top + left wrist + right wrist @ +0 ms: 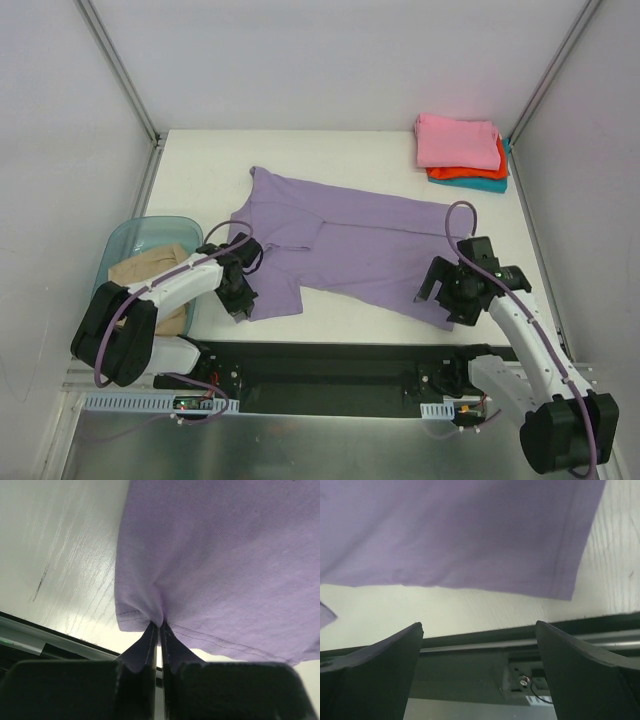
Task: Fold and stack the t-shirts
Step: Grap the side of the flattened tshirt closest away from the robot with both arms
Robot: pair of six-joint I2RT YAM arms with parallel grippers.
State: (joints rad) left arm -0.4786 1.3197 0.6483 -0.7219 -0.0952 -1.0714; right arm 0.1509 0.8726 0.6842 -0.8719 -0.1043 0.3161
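The left gripper (pixel 159 626) is clamped on the hem of the lavender shirt (pixel 350 240), while the right gripper (pixel 479 625) gapes empty, the shirt's corner lying flat just beyond it on the table (pixel 200 170).

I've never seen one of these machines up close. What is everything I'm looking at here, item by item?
lavender t-shirt: one, pale purple, spread across the middle of the table
pink t-shirt: one, pink, folded, top of the stack in the far right corner
orange-red t-shirt: one, orange-red, second in that stack
teal t-shirt: one, teal, bottom of that stack
tan t-shirt: one, tan, bunched inside the bin
bin: one, translucent pale blue, left of the table
table: one, white
left arm: one, white and black, near left
right arm: one, white and black, near right
left fingers: two, black, pinching the lavender hem
right fingers: two, black, spread apart, holding nothing
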